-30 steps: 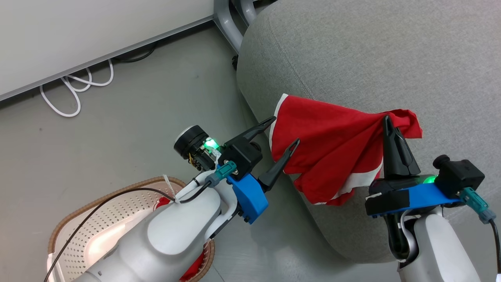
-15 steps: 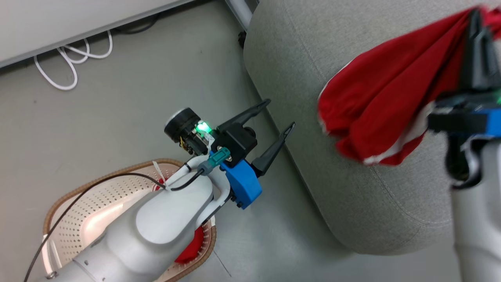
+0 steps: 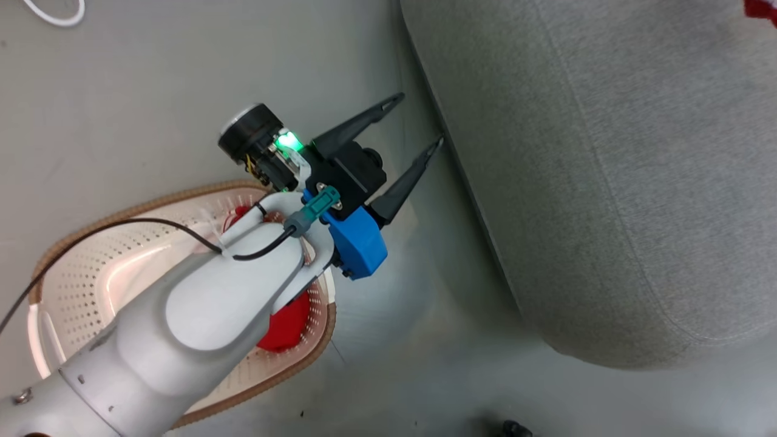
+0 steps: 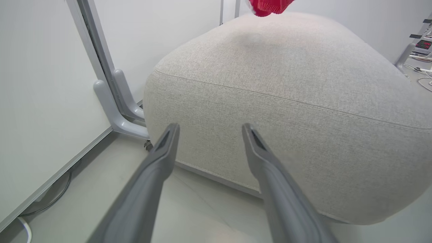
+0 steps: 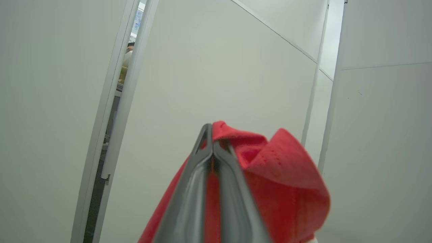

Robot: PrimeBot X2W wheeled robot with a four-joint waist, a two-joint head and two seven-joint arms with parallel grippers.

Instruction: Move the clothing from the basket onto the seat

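Red clothing (image 5: 287, 175) is pinched between the shut fingers of our right hand (image 5: 210, 135), held up over the far part of the seat (image 3: 607, 182); whether it touches the cushion we cannot tell. Our left hand (image 3: 417, 119) stands wide and empty, just beside the seat's near edge and above the floor. More clothing lies in the basket (image 3: 182, 194), partly hidden under the left forearm. We judge this the carrying step; the next move calls for lowering the garment onto the seat top, parting the fingers, then returning to the basket.
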